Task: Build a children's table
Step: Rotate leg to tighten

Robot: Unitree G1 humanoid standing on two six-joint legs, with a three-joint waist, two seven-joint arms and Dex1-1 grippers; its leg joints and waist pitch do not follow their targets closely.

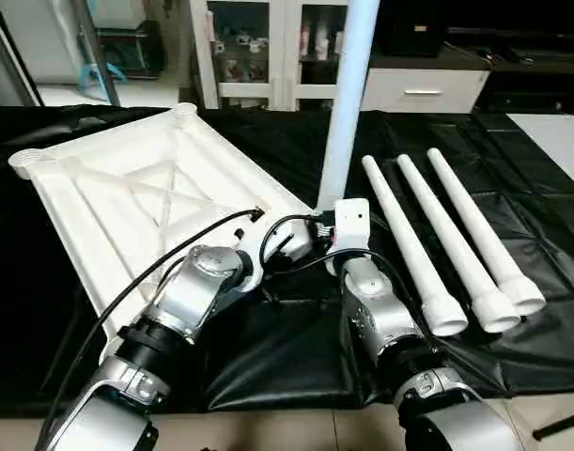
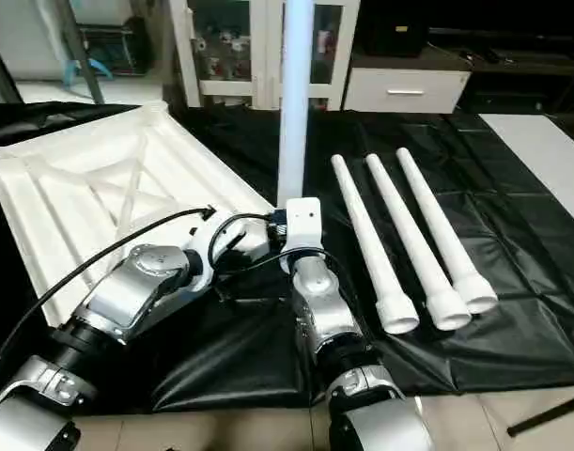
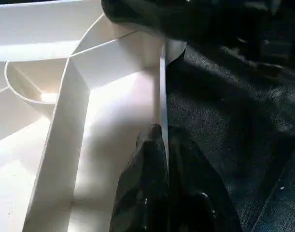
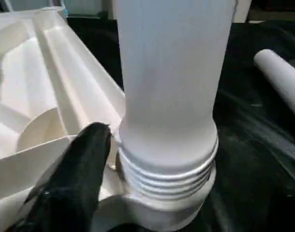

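Right wrist view: upright leg seats threaded in the tabletop's corner socket, just beside the right end effector, fingers parted around it; left end effector clenches the rim, steadying.

Both eye views look forward and down from the head over the silver forearms, sharing the table top, the upright leg at frame centre and three lying legs (right of centre). The left wrist view sits very near the top's rim. The right wrist view is close against the upright leg's threaded base.
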